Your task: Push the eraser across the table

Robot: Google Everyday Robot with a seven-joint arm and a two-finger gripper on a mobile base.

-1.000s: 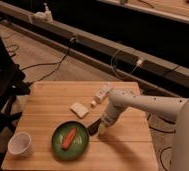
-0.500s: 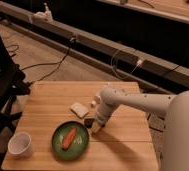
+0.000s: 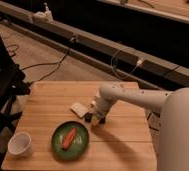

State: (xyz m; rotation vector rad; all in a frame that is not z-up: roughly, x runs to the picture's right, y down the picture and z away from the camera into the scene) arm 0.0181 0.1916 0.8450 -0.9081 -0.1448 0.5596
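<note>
The light wooden table (image 3: 48, 100) fills the lower half of the camera view. My white arm reaches in from the right, and its gripper (image 3: 95, 119) points down at the tabletop just beyond the green plate's far right rim. A small dark piece that I take for the eraser (image 3: 88, 118) lies right at the gripper's left side, partly hidden by it. Whether the two touch I cannot tell.
A green plate (image 3: 80, 150) holding an orange piece of food (image 3: 69, 138) sits near the front. A white cup (image 3: 20, 144) stands at the front left. A whitish block (image 3: 79, 109) and a white tube-shaped item (image 3: 94, 104) lie just behind the gripper. A black chair (image 3: 0, 85) stands beside the left edge.
The gripper has moved left along the plate's far rim, and the arm's elbow has swung left with it. The dark piece stays at the gripper's tip.
</note>
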